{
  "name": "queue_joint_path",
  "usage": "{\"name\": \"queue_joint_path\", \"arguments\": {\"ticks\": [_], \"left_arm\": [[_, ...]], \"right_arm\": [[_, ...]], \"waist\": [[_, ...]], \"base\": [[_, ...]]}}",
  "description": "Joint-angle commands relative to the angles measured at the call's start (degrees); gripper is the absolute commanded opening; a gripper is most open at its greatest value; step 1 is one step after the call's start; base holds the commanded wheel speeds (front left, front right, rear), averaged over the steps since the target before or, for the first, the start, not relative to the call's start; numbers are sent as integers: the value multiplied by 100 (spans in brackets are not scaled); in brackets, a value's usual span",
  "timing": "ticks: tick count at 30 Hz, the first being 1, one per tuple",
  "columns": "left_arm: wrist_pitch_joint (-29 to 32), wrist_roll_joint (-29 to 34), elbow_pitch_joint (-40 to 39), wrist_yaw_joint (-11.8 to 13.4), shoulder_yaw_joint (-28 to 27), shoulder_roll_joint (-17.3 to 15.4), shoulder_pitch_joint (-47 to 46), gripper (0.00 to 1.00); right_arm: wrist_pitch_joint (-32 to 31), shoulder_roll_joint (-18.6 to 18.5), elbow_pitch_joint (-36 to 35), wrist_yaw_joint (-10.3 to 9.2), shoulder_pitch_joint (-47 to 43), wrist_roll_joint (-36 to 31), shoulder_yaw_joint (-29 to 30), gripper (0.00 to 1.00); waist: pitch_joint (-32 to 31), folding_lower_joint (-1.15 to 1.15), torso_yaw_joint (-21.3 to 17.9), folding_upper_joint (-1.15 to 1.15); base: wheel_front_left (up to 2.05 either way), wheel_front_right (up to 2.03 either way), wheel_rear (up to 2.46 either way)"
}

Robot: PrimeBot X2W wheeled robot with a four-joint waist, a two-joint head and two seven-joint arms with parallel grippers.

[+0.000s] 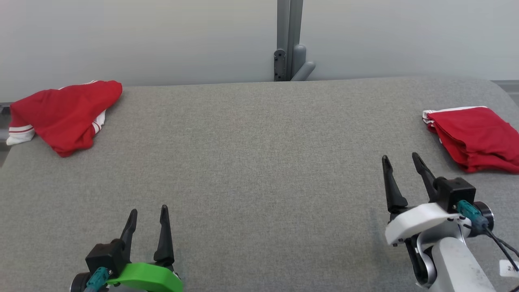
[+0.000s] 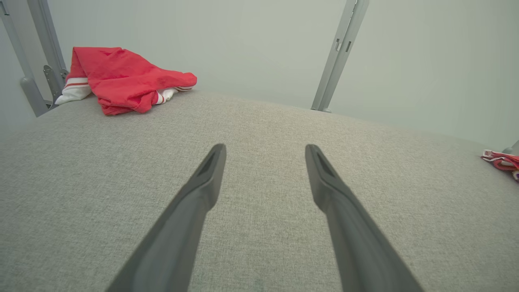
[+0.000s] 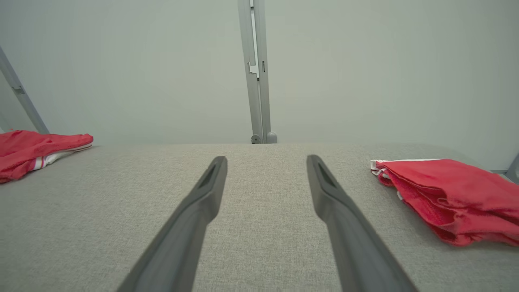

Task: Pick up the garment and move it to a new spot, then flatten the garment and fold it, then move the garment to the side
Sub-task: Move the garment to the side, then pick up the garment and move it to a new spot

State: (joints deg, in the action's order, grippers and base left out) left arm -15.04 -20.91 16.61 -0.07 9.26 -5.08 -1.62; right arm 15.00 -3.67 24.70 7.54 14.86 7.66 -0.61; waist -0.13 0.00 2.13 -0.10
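A grey, coarse-woven cloth covers the counter (image 1: 259, 162), whose far corners round off. A crumpled garment (image 1: 65, 115), red with white striped cuffs, lies in a loose heap at the far left corner, one cuff at the edge. A folded garment (image 1: 474, 138), red with white trim, sits in a flat stack by the right edge. The left gripper (image 1: 149, 209) and right gripper (image 1: 400, 156) hover over the near part, jaws spread and holding nothing. The wide middle is bare. A grey metal post (image 1: 288, 40) stands behind the far edge.
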Motion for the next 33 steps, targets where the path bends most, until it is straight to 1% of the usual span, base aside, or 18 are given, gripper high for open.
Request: {"name": "queue_joint_path", "arguments": {"ticks": [1, 5, 8, 12, 18, 33], "left_arm": [[-15, 56, -17, -33, -24, 10, 82, 100], [-15, 106, -3, -58, -39, 30, 119, 100], [-16, 139, 4, -98, -32, 52, 123, 100], [-16, 188, 17, -137, -9, 81, 114, 100], [-16, 216, 56, -152, 23, 109, 121, 100], [-16, 294, 74, -182, -18, 142, 49, 100]], "right_arm": [[-28, 5, -233, -11, -219, -58, 88, 100], [-231, 72, -908, -10, -744, -130, 145, 100], [-377, 73, -1333, -10, -1045, 53, 52, 100], [-492, 73, -1660, -10, -1317, 236, -33, 100], [-551, 74, -1777, -10, -1503, 310, -123, 100], [-520, 75, -1741, -10, -1567, 280, -136, 100]], "waist": [[-63, 0, 38, 10], [-117, 0, 30, 10], [-150, 0, 9, 10], [-179, 0, -21, 10], [-185, 0, -40, 10], [-183, 0, -28, 10]], "base": [[0, 0, 0], [0, 0, 0], [0, 0, 0], [0, 0, 0], [0, 0, 0], [0, 0, 0]]}}
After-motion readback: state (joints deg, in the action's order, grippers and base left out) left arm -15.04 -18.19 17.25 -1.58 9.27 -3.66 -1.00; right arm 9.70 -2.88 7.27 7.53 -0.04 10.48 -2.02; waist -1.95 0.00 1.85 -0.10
